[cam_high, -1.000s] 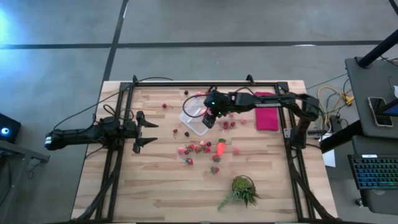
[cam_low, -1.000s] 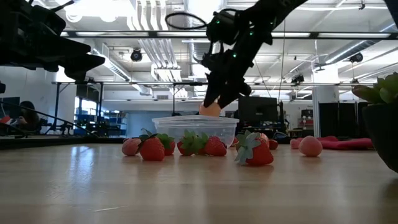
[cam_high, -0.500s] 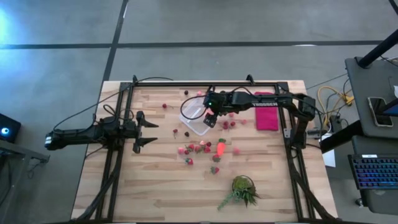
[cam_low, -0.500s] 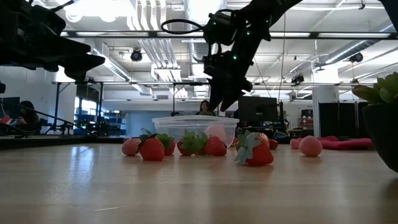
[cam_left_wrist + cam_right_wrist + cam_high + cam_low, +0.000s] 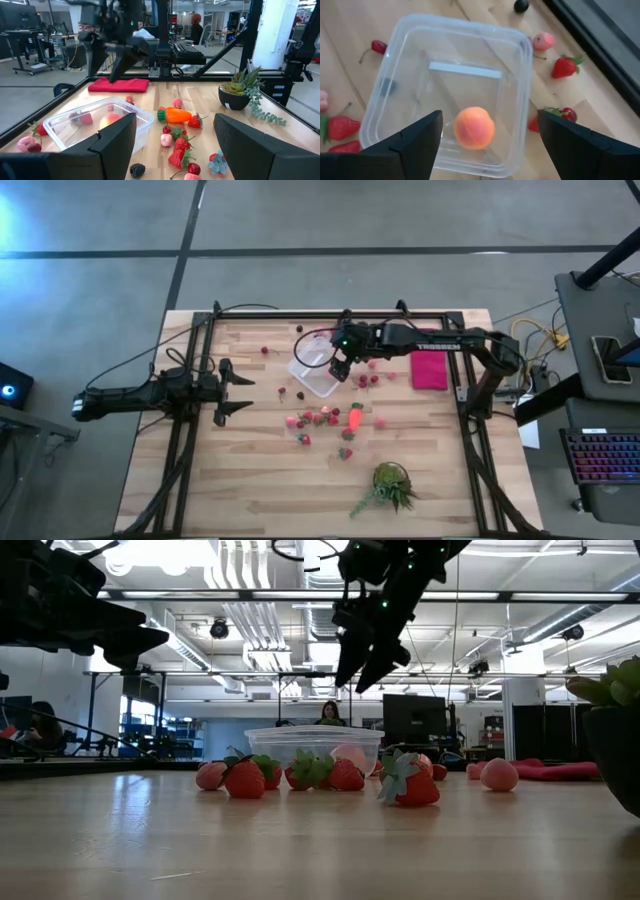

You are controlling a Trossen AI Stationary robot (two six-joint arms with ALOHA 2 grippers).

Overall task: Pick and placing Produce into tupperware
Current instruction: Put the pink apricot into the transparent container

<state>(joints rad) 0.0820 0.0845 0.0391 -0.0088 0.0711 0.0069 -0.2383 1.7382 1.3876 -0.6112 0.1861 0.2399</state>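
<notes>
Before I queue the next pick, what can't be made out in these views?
- Contents of the clear square plastic tupperware, high view: too small; the right end effector overlaps its edge.
- Same tupperware, low view: red toy strawberries block its wall.
- Left end effector, left wrist view: fingertips cut off by the frame edge.
- Tiny red and pink toy produce, high view: kinds too small to tell.

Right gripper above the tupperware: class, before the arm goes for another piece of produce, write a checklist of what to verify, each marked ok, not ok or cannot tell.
1. Right gripper open and empty: ok.
2. Peach lies inside the tupperware: ok.
3. Right gripper clear above the container rim in the low view: ok.
4. Produce left on the table, such as the carrot: ok.
5. Left gripper parked away from the container: ok.
6. Tupperware upright: ok.
</notes>
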